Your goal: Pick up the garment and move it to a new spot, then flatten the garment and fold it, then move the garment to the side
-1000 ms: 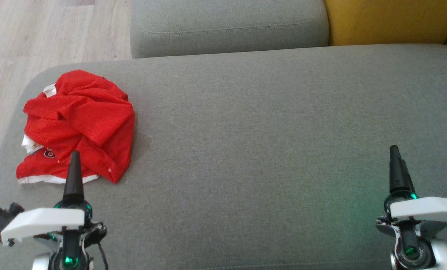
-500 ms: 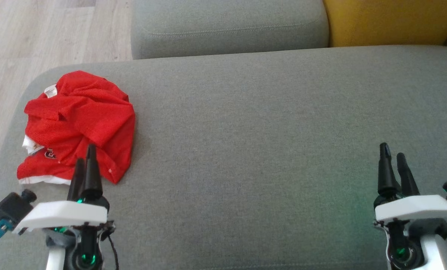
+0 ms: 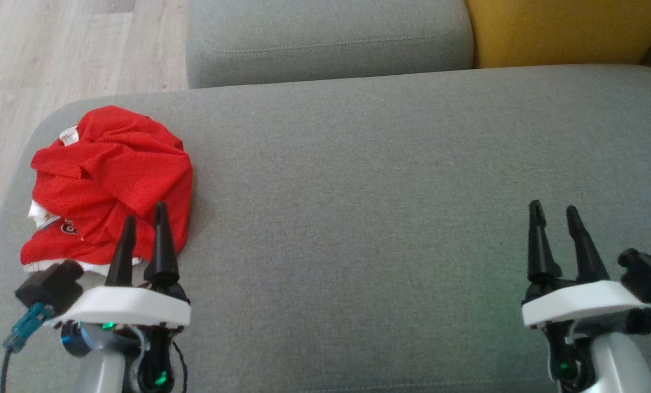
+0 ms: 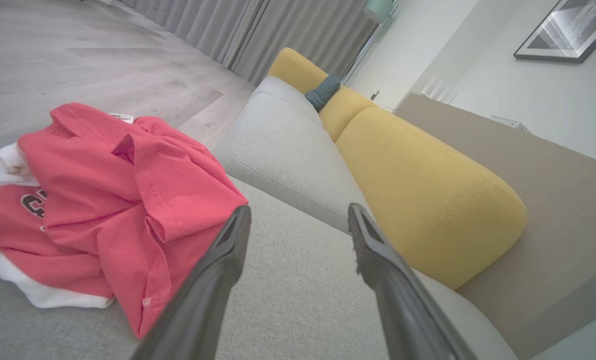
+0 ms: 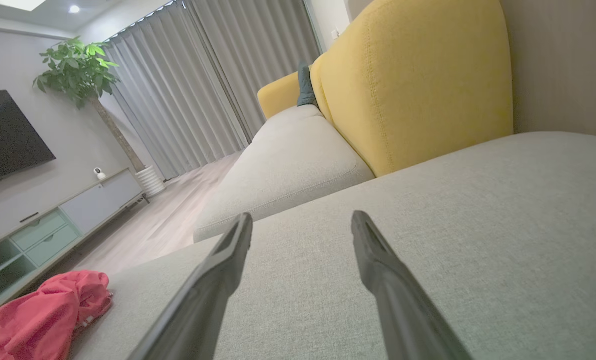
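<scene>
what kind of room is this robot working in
Most likely a home living room: a grey sofa with yellow back cushions, a wall-mounted TV above a low cabinet, and floor-length curtains beside a potted plant.

**A living room in a home**

A wide grey sofa [image 3: 390, 164] with yellow back cushions [image 5: 417, 85] stands on a pale wood-plank floor [image 3: 58, 54]. Long grey curtains [image 5: 198, 85] hang from ceiling to floor. Across the room a dark television [image 5: 8, 135] is mounted above a low cabinet [image 5: 68, 210] with drawers, and a leafy potted plant [image 5: 78, 70] stands at the cabinet's far end. Framed pictures [image 4: 557, 30] hang on the white wall.
</scene>
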Controlling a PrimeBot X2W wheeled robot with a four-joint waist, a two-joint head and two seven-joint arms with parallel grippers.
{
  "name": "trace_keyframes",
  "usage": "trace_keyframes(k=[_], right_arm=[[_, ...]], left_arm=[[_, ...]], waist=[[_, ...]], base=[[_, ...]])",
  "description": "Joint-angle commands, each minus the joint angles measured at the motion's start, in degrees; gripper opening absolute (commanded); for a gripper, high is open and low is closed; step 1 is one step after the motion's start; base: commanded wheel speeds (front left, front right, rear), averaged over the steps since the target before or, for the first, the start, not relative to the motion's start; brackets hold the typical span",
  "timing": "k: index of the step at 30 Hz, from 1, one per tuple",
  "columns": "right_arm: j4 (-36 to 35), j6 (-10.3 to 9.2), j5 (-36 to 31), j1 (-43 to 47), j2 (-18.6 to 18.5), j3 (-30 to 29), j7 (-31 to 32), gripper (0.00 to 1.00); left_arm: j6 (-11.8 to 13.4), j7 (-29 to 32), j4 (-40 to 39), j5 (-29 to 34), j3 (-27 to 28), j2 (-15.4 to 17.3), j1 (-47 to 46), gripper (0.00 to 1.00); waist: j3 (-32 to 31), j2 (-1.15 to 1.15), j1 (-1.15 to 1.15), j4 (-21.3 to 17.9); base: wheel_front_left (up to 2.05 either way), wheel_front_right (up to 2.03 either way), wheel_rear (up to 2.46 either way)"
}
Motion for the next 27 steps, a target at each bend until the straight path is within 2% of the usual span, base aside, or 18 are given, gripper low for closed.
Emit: trace_keyframes(k=[1, 8, 20, 27], right_arm=[[-2.7, -0.03, -2.4, -3.3, -0.4, 1.7, -0.9, 1.0], [-4.7, -0.03, -7.2, -3.2, -0.4, 4.8, -2.3, 1.0], [-5.4, -0.03, -17.0, -3.8, -0.5, 6.7, -4.3, 1.0], [-5.0, -0.04, -22.9, -4.1, -0.5, 7.1, -5.5, 1.0]], left_arm=[[0.6, -0.7, -2.8, 2.4, 0.5, 0.8, -2.2, 1.0], [2.4, -1.8, -3.6, 8.7, -1.2, 1.6, -1.6, 1.0], [6.0, -3.8, -4.5, 18.3, -5.5, 3.7, -2.0, 1.0], [8.8, -5.0, -4.1, 25.9, -9.8, 6.5, -2.6, 1.0]], waist=[[0.0, 0.0, 0.0, -0.1], [0.1, 0.0, 0.0, -0.3], [0.0, 0.0, 0.0, 0.2], [-0.2, 0.0, 0.0, 0.4]], base=[[0.0, 0.0, 0.0], [0.0, 0.0, 0.0], [0.0, 0.0, 0.0], [0.0, 0.0, 0.0]])
